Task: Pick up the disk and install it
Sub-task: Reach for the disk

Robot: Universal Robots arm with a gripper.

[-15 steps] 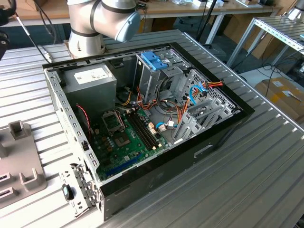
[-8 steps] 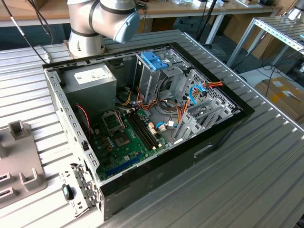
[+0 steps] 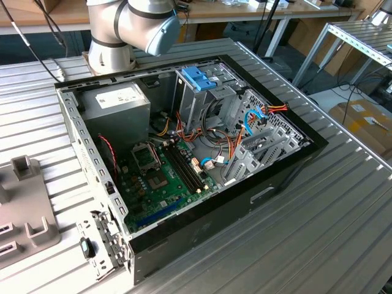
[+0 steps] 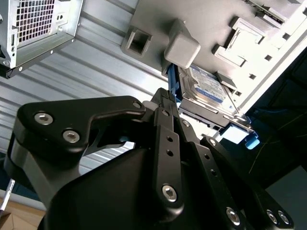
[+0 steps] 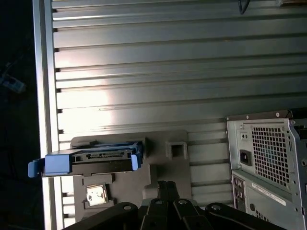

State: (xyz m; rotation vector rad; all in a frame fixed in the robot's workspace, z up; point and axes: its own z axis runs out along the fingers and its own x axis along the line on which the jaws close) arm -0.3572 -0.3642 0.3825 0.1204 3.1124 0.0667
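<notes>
Label: the disk [image 4: 208, 88] carries a pale sticker with a blue band; its print is too small to read.
Disk position: upright in the grey holder [image 5: 153, 163] on the ribbed table [image 5: 168, 72], blue tab end jutting past the holder's edge.
Fingers: the gripper [image 5: 165, 184] has them drawn together, gripping nothing, near the disk.
Case: open computer case [image 3: 202, 226] stands aside.

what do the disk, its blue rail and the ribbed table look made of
The disk looks like dull grey metal under a pale, paper-like label. Its rail is likely plastic: light blue, matte, with a moulded end tab. The table is probably aluminium: ribbed slats with a brushed glare.
</notes>
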